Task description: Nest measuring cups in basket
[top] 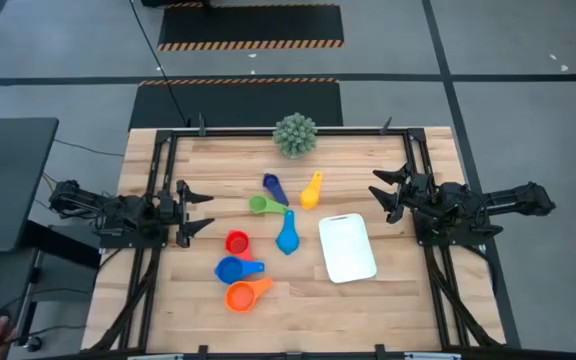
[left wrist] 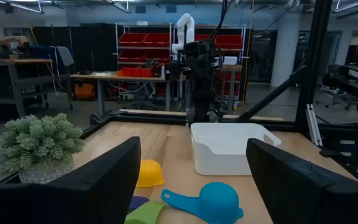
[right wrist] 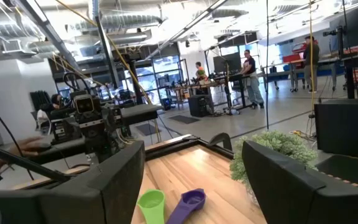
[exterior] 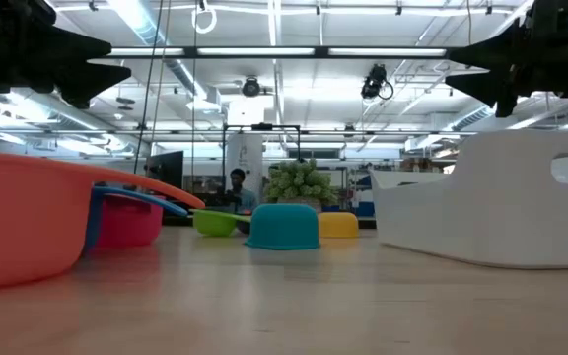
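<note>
Orange cup (top: 240,295) lies nearest the front edge of the surface (top: 188,310), with blue (top: 230,269) and red (top: 236,242) cups just behind; green (top: 261,204), purple (top: 272,185), yellow (top: 310,192) and light blue (top: 287,238) cups sit farther back, the empty white basket (top: 347,248) beside them. Left hand (top: 194,210) and right hand (top: 384,190) hover released at opposite sides, grasping nothing

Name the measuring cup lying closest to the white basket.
The yellow cup. It lies just off the basket's back left corner, with only a narrow strip of table between; the light blue, green, purple, red, blue and orange cups all sit farther off.
</note>
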`<state>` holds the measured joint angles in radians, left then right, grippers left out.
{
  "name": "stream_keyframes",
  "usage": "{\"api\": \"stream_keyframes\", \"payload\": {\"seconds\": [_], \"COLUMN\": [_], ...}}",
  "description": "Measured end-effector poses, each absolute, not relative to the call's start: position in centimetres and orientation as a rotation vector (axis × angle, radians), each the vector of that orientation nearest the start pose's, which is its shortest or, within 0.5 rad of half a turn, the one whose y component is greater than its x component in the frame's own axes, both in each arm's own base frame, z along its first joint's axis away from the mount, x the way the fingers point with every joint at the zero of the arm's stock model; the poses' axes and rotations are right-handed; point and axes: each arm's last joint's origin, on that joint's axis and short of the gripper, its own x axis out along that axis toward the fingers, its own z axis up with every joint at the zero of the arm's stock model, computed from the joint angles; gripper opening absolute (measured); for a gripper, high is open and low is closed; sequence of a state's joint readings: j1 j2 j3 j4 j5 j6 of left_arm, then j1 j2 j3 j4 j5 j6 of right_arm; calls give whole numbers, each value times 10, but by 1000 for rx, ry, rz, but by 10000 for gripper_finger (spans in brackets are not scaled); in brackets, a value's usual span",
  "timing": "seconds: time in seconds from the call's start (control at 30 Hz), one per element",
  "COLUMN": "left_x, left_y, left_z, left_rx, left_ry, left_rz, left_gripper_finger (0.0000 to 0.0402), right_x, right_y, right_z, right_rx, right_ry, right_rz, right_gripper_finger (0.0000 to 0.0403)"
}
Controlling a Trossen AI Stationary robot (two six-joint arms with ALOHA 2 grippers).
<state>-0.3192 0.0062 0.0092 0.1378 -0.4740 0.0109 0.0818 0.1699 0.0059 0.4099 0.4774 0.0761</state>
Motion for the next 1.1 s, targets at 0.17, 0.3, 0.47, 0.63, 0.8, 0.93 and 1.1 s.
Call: {"api": "stream_keyframes", "payload": {"seconds": [0.17,0.3,0.47,0.63,0.8,0.93,1.1], "left_x": [93,93,93,93,93,93,93], "left_y": [-17,-17,-17,-17,-17,-17,-17], "left_z": [179,179,179,179,179,179,179], "left_rx": [-44,-43,-44,-43,-43,-43,-138], "left_ry": [-129,-129,-129,-129,-129,-129,-138], "left_rz": [155,155,155,155,156,155,149], "left_gripper_finger": [298,298,298,298,298,298,298], "right_x": [103,103,103,103,103,103,103], "right_y": [-5,-5,-5,-5,-5,-5,-5], "right_z": [190,190,190,190,190,190,190], "right_rx": [143,143,143,143,143,143,143], "right_ry": [-253,-253,-253,-253,-253,-253,-253], "right_rz": [-385,-385,-384,-385,-384,-385,-385], "right_gripper_finger": [277,277,277,277,277,277,277]}}
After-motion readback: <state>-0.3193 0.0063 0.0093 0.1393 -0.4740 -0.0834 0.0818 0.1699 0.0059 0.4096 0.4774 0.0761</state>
